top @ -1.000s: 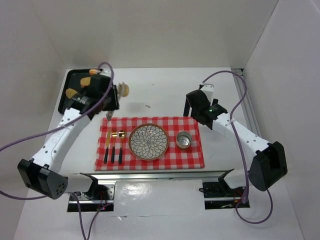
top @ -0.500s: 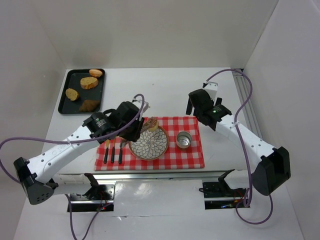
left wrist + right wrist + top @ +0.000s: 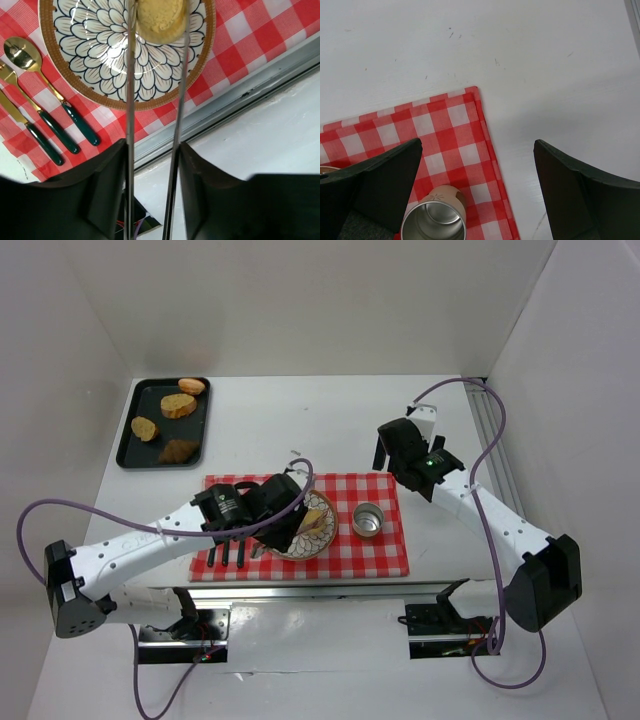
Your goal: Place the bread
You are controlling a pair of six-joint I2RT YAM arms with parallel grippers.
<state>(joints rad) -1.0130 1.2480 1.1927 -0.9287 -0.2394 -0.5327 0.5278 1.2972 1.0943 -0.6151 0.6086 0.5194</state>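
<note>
My left gripper is half open and opening around a pair of thin metal tongs. The tongs are letting go of a round slice of bread at the patterned plate. In the top view the bread is over the plate's right half, on the red checked cloth. In the left wrist view my left gripper has its fingers pressed against the tong arms. My right gripper is open and empty above the cloth's far right corner; it also shows in the right wrist view.
A black tray at the far left holds several bread pieces. A metal cup stands on the cloth right of the plate, also in the right wrist view. Cutlery lies left of the plate. An aluminium rail runs along the near edge.
My left arm carried the bread in the tongs from beside the tray to over the plate and lowered it. The right arm has barely moved.
</note>
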